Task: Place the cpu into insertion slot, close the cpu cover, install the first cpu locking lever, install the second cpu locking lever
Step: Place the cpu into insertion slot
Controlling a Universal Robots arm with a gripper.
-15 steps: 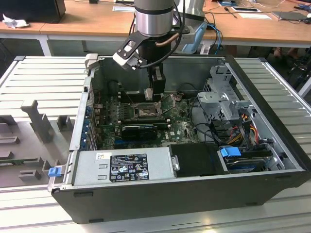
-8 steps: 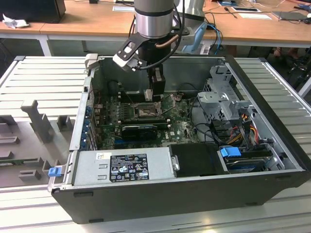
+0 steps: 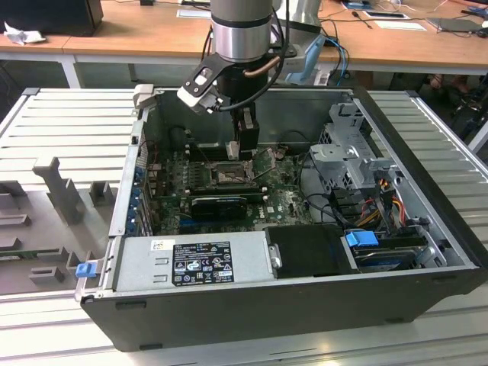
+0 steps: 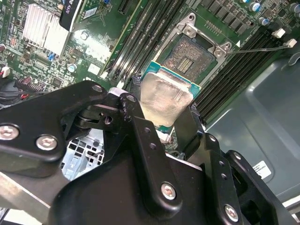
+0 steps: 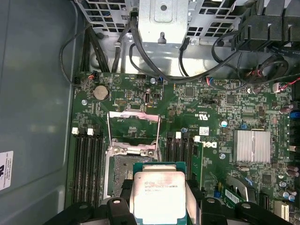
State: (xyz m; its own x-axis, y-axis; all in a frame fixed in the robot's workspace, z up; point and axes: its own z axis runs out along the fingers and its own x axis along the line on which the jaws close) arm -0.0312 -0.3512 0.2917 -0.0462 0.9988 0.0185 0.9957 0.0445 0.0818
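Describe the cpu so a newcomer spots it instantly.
Look inside the open computer case at the green motherboard. Above its square insertion slot, the black hand grips the cpu. It is the only flat, smooth silver square on a green-edged base, unlike the ribbed heatsink.

My fingers (image 4: 136,126) pinch the chip (image 4: 165,93) by two edges, silver face showing, close by the bare socket (image 4: 190,57) on the green board (image 4: 220,23).
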